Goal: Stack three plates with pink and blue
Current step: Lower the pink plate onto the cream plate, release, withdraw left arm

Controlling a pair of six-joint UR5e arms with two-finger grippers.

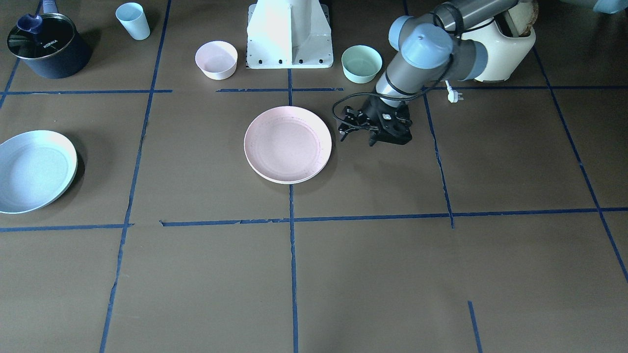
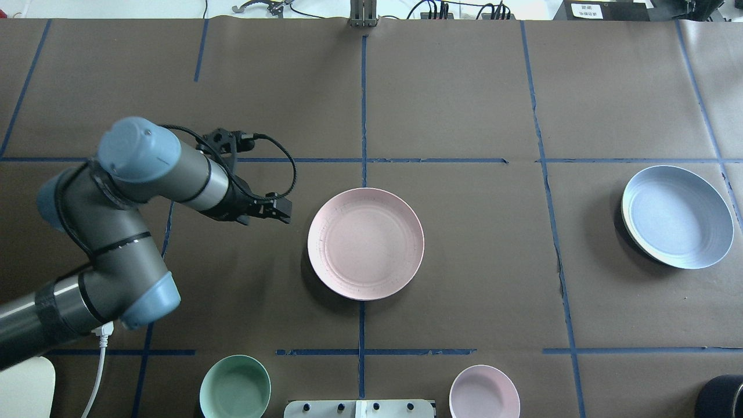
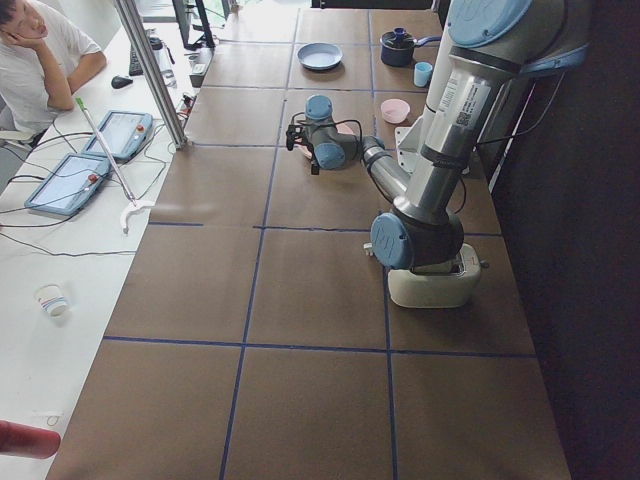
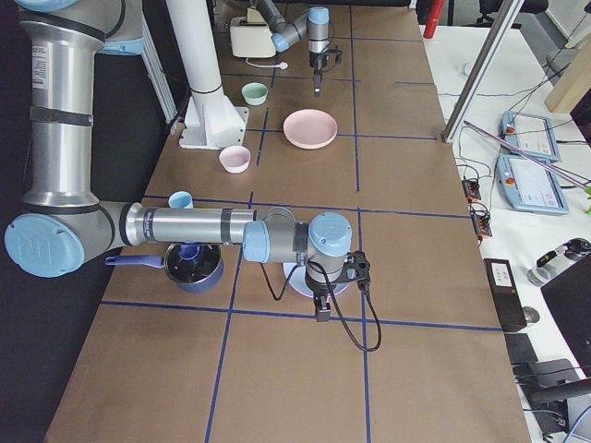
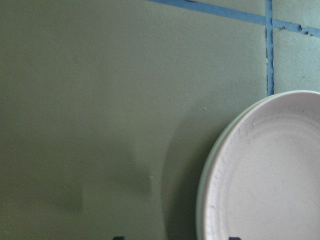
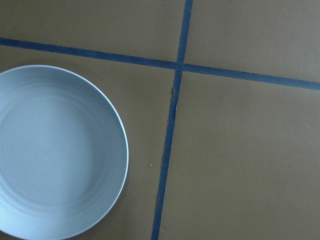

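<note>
The pale pink plate (image 2: pixel 365 242) lies in the middle of the table, also seen in the front view (image 1: pixel 288 143). The pale blue plate (image 2: pixel 678 216) lies far to the robot's right; a cream edge shows under its rim, and no separate cream plate is in view. My left gripper (image 2: pixel 280 213) hovers just beside the pink plate's left rim. In the left wrist view its two tips stand wide apart, open and empty, over the plate's rim (image 5: pixel 210 190). My right gripper (image 4: pixel 320 312) hangs over the blue plate (image 6: pixel 55 150); it is fully open.
A small pink bowl (image 2: pixel 484 392) and a mint bowl (image 2: pixel 235 388) stand near the robot's base. A dark pot (image 1: pixel 48 45) and a pale blue cup (image 1: pixel 133 20) stand at the robot's right rear. A white toaster (image 1: pixel 505 46) stands behind the left arm.
</note>
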